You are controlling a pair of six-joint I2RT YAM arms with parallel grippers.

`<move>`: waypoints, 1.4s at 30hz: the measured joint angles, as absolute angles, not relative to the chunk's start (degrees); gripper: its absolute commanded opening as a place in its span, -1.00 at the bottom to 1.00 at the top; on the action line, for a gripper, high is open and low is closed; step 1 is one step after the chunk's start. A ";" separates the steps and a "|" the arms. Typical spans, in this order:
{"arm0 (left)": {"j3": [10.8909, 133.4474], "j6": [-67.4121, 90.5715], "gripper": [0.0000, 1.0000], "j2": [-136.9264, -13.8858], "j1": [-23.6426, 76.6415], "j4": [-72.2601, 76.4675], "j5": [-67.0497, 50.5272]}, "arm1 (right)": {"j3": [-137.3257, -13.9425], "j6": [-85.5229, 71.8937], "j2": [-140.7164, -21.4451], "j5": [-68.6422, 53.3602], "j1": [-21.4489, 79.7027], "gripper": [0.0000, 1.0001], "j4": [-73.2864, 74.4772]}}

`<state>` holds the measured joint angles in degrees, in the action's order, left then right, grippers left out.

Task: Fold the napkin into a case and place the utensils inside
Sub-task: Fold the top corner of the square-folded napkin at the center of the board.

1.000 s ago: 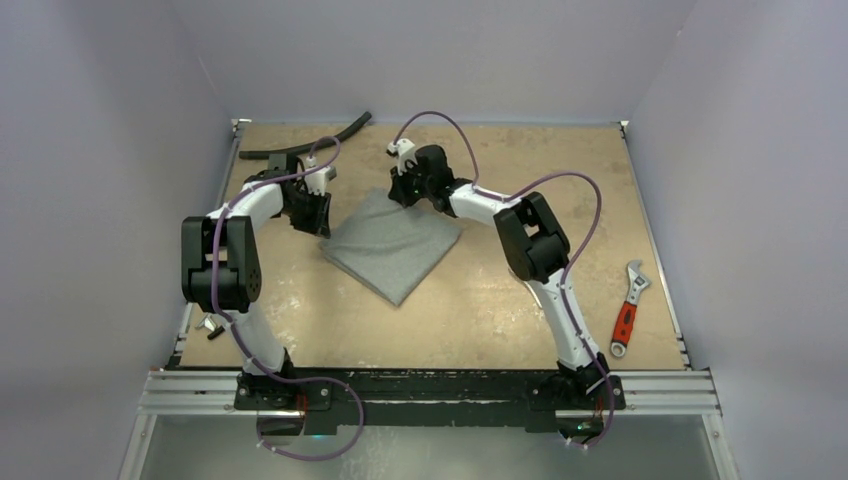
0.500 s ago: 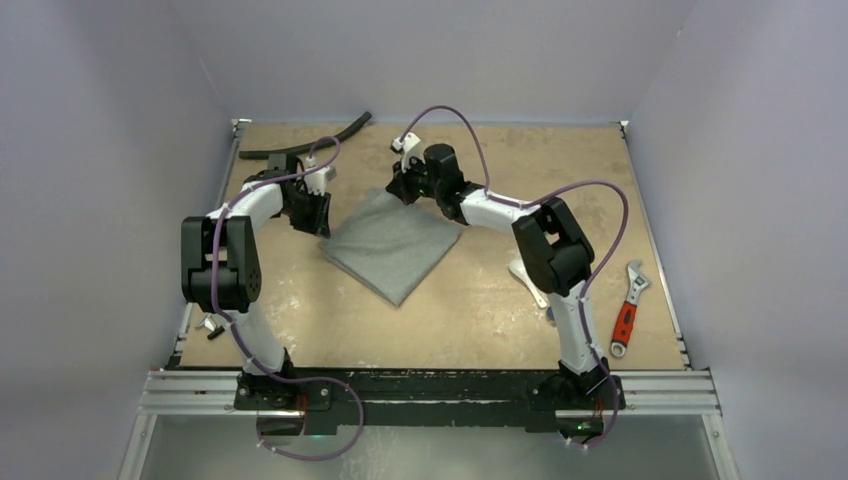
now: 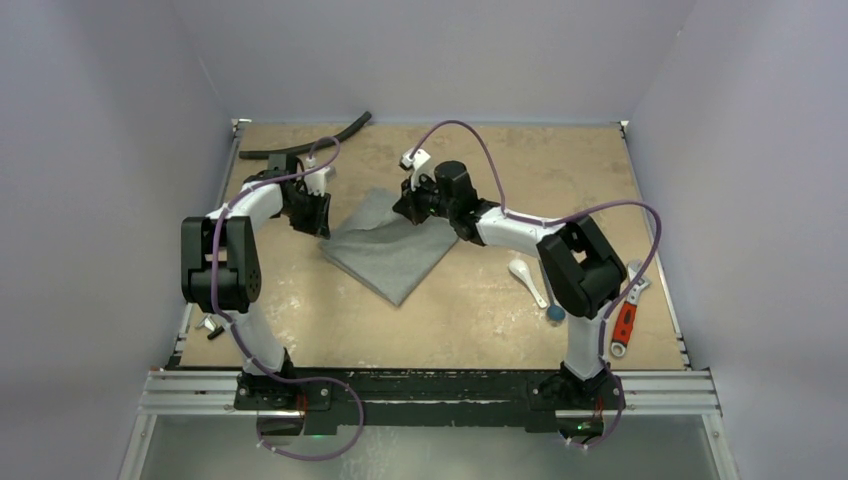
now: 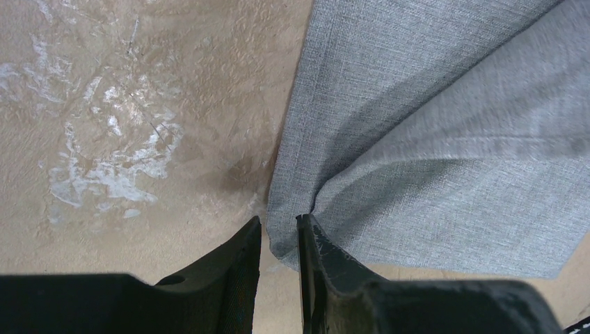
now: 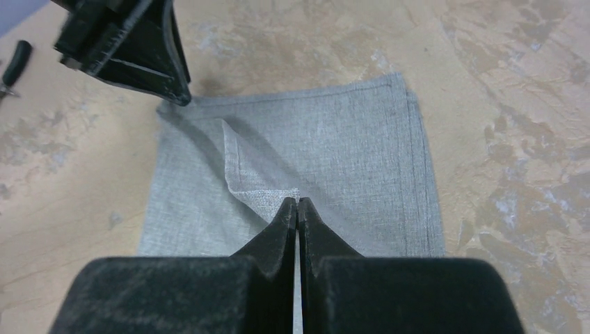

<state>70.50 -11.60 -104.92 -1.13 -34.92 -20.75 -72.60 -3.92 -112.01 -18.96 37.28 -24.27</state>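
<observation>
The grey napkin (image 3: 385, 258) lies folded on the table between my arms. My left gripper (image 3: 314, 222) stands at its left corner. In the left wrist view (image 4: 278, 226) the jaws are a narrow gap apart, with the corner of the napkin (image 4: 431, 139) in the gap and a crease running from one fingertip (image 4: 304, 224). My right gripper (image 3: 409, 211) is shut on the top layer's far corner (image 5: 268, 196) and holds it lifted and turned back over the napkin (image 5: 348, 146). The white spoon (image 3: 526, 279) and the dark utensil with the blue end (image 3: 553, 313) lie to the right, beside my right arm.
A red-handled wrench (image 3: 627, 312) lies near the right edge. A black curved hose (image 3: 310, 142) lies at the back left. A small white and black object (image 3: 211, 325) sits by the left edge. Grey walls close in the table.
My right gripper has moved up and a little nearer, pulling the napkin's far corner up and over. The right arm's swing uncovered the spoon and the blue-ended utensil. The left arm has not moved.
</observation>
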 measured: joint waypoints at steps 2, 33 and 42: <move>70.50 -11.60 -0.50 -104.84 -1.13 -35.00 -20.75 | -71.66 -4.51 -110.37 -18.98 37.58 -1.00 -24.82; 70.50 -11.60 -0.49 -103.28 -1.13 -35.57 -20.73 | -56.34 -11.60 -97.71 -19.16 41.76 -1.00 -28.21; 70.50 -11.60 -0.49 -103.26 -1.13 -35.68 -20.71 | -50.15 -13.26 -95.18 -19.25 42.50 -1.00 -28.21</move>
